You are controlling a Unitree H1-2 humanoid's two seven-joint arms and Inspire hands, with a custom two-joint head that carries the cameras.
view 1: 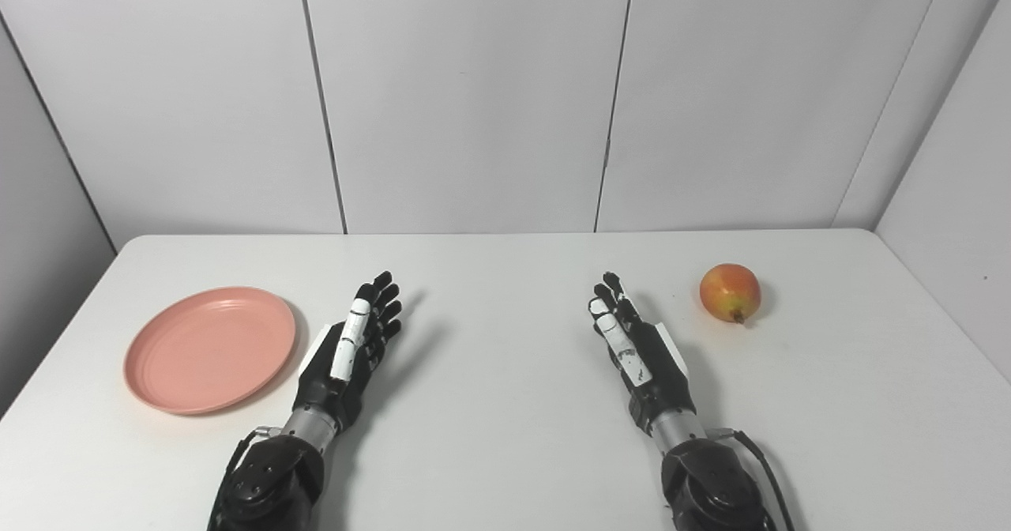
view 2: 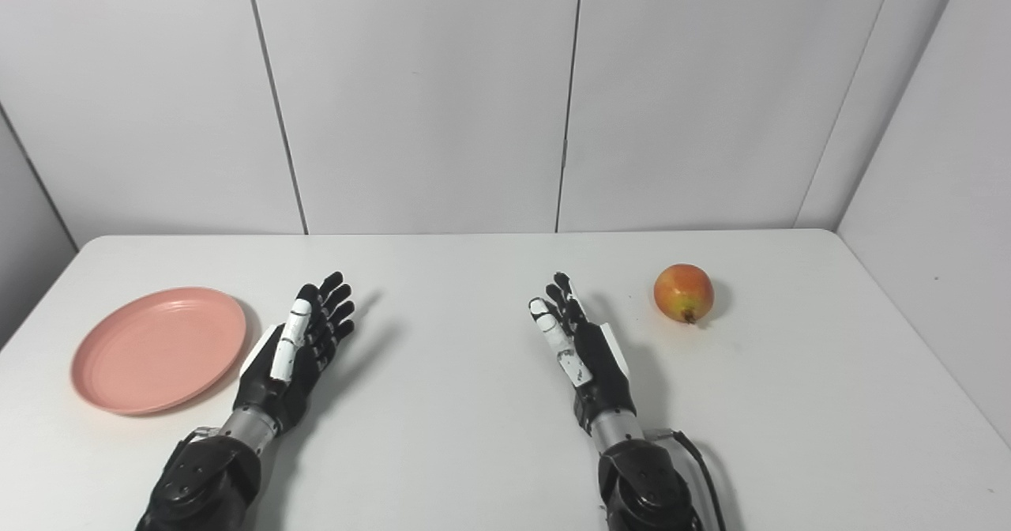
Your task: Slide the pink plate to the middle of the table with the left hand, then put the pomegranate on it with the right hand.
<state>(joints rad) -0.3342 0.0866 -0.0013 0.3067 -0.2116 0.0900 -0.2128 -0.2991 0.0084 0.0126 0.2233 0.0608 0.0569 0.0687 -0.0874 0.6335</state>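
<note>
Nothing done yet, judging by layout: pink plate (view 1: 209, 349) sits far left on the white tabletop (view 1: 505, 436), pomegranate (view 1: 730, 292) far right, both well apart from the bare middle. Step in hand looks like the plate slide.

To do it well: the left hand (view 1: 351, 349) needs to swing left over the plate, lay flat fingers on the raised rim or inside the shallow well, press lightly and drag right toward the tabletop centre. Too little pressure and the fingers skid off the smooth surface; too much on the near rim could tip it. Best stop point is roughly midway between plate's present spot and the pomegranate, leaving the right hand a short reach. Keep the drag slow so the plate does not spin.

Left hand: just right of the plate, near its rim but not touching it, fingers extended and slightly spread, holding nothing, palm turned inward. Looks to hover or rest low above the tabletop; contact cannot be told.

Right hand (view 1: 632, 341): right of the plate across the bare middle, left of the pomegranate and clearly apart from it, fingers straight and loosely apart, empty, waiting.

Pomegranate rests on the tabletop, stem nub pointing down toward the near side.
</note>
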